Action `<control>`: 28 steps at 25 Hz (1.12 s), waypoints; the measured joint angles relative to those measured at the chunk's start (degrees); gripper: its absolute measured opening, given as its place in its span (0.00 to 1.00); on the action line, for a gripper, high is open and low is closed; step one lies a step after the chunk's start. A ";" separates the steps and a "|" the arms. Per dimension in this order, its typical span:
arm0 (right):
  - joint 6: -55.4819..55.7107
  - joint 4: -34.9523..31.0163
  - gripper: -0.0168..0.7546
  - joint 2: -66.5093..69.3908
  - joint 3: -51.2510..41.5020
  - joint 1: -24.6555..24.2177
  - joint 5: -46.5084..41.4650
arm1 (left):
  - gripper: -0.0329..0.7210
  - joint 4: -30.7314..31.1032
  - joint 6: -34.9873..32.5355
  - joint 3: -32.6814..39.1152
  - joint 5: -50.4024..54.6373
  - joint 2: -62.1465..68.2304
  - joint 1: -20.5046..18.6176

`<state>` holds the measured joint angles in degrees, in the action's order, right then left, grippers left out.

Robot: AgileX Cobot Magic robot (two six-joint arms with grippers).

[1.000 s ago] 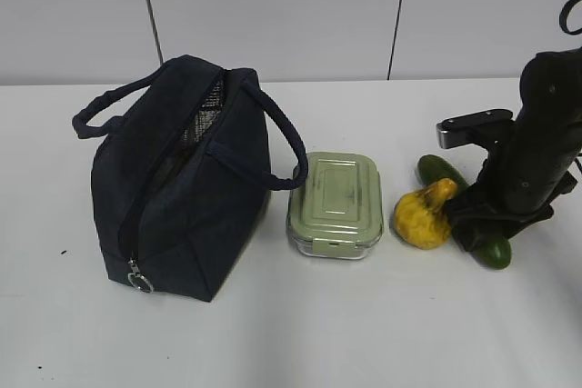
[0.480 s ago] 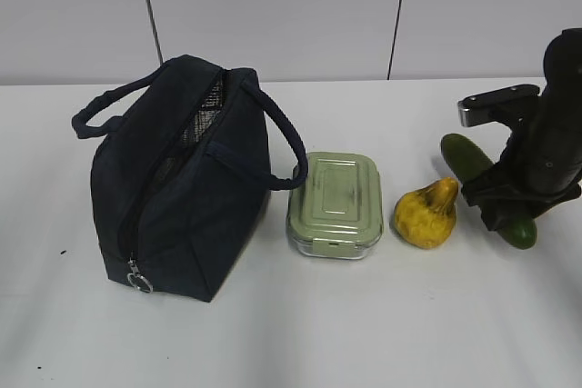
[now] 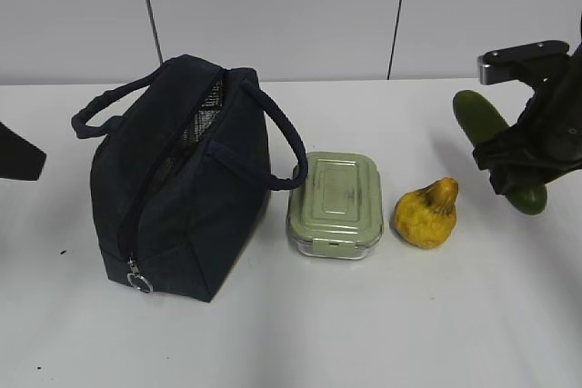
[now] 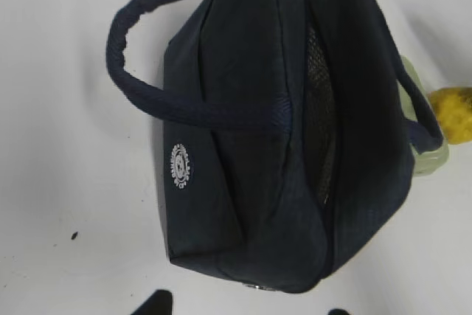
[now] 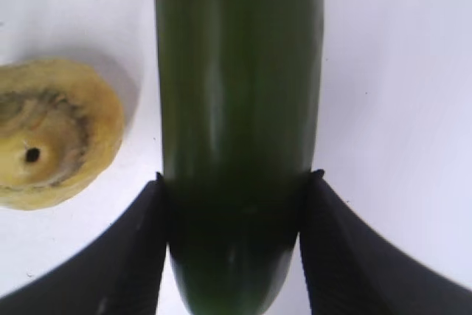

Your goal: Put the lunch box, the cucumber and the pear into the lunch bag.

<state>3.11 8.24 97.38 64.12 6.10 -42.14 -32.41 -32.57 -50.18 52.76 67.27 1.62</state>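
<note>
The lunch bag (image 3: 186, 184) is showing navy, the lunch box (image 3: 335, 203) pale green, the pear (image 3: 426, 215) yellow, the cucumber (image 3: 486, 124) dark green.

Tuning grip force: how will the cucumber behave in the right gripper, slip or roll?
The cucumber looks smooth and glossy, so it may slip lengthwise. The right gripper pinches it near the middle, so it should stay fairly balanced. It looks stiff, probably not bending. Being round, it would likely roll if set on the table.

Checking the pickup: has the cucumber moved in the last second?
Yes. The cucumber, held in the right hand, has gone up and right, away from the pear.
</note>
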 joint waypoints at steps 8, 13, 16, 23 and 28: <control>0.04 -0.36 0.51 -5.61 0.74 0.00 0.51 | 0.55 -3.66 -4.17 -4.71 -3.19 9.20 4.95; -2.22 -3.60 0.51 -9.28 2.45 0.11 0.29 | 0.53 -3.66 -4.17 -5.29 -6.21 14.60 6.69; -7.09 -10.07 0.51 -10.76 3.45 0.11 -0.07 | 0.41 -3.73 -4.17 -6.33 -7.03 17.44 7.61; -22.87 -32.44 0.51 -11.24 6.34 5.48 -3.44 | 0.03 -4.48 -4.22 -7.93 -8.23 20.58 9.87; -26.31 -45.46 0.51 -11.13 7.40 15.16 -0.84 | 0.02 -5.99 -4.22 -7.97 -9.02 20.58 9.93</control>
<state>-23.20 -37.22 86.25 71.52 21.27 -42.98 -38.40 -36.79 -58.15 43.74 87.85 11.55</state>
